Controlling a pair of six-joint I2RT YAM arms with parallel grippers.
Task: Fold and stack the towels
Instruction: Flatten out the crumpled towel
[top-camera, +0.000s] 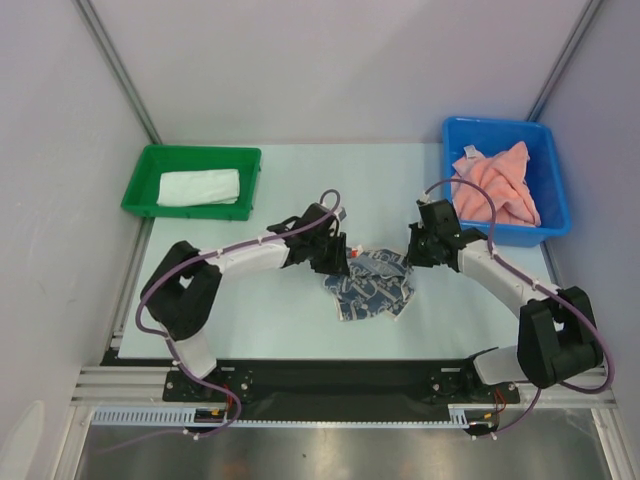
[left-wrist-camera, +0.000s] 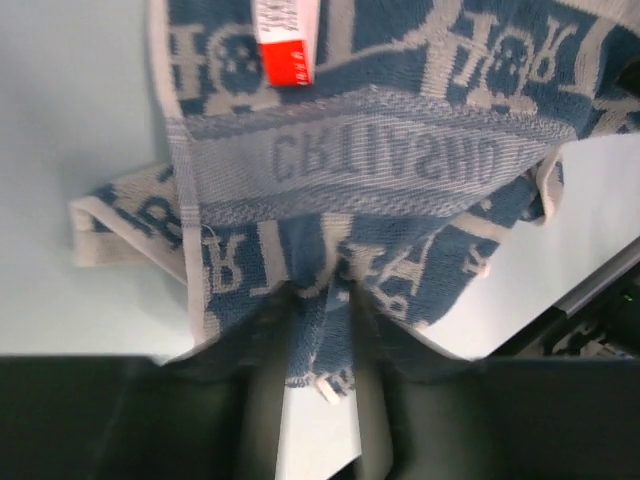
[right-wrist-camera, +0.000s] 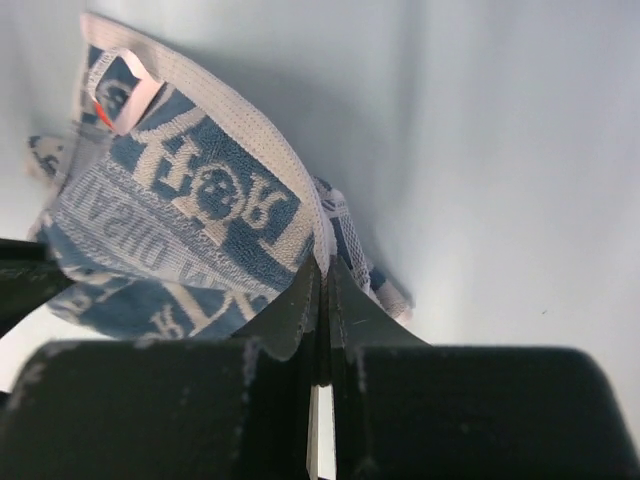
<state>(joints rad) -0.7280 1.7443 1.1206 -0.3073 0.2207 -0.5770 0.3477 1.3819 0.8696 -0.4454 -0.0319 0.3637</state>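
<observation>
The blue-and-white patterned towel (top-camera: 372, 288) lies crumpled in the middle of the table (top-camera: 290, 190), between the two arms, and only the right one has hold of it. The right gripper (right-wrist-camera: 322, 275) is closed tight, its fingers pressed together on the pale hem at one corner, and the cloth bellies out to the left of them. The left gripper (left-wrist-camera: 320, 310) is still closing over a gathered fold, the creases running to that spot. Its fingertips are a dark blur from its own camera, so where the pinch will land I can't make out (from above, the wrist covers it altogether).

A red tag (left-wrist-camera: 283, 45) sticks out near the towel's upper edge, cut off by the frame. Its print is too small to read. There's woven lettering on a paler band across the cloth, and I can't make that out either. How the towel is folded on itself is hard to follow: part is tucked underneath.

At the far left, a white towel (top-camera: 200, 187) lies folded in the green tray (top-camera: 145, 195). At the far right, pink towels (top-camera: 495, 185) are heaped in the blue bin (top-camera: 555, 170), too tangled to count.
</observation>
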